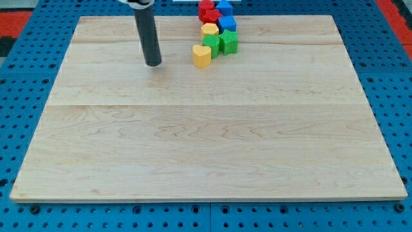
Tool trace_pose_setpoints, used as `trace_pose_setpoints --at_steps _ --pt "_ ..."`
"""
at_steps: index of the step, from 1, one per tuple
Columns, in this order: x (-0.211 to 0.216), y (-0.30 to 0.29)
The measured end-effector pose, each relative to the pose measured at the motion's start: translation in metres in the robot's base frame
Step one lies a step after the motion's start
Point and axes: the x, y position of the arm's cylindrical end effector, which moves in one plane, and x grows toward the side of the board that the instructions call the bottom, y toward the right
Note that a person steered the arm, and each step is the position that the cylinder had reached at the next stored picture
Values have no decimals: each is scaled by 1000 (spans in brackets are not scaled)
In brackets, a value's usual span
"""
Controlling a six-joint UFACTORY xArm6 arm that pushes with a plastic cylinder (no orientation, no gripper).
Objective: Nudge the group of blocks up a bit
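Board's top: blocks right of my tip

- Only one camera view exists; it looks down at a slant from the near edge of the tabletop.
- It takes in almost the whole tabletop.

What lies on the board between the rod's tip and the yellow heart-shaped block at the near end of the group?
Nothing: in the camera view only bare wood separates my tip from the yellow heart block, which sits to its right.
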Motion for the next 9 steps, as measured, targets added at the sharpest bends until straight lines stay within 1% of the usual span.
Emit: trace_pose_setpoints --at_steps 1,2,3,5,6,7,9 --pt "-3 14" --pt "-28 30" --pt "-34 44" --pt "-33 44" --pt "-9 44" --pt "7 56" --pt "12 68"
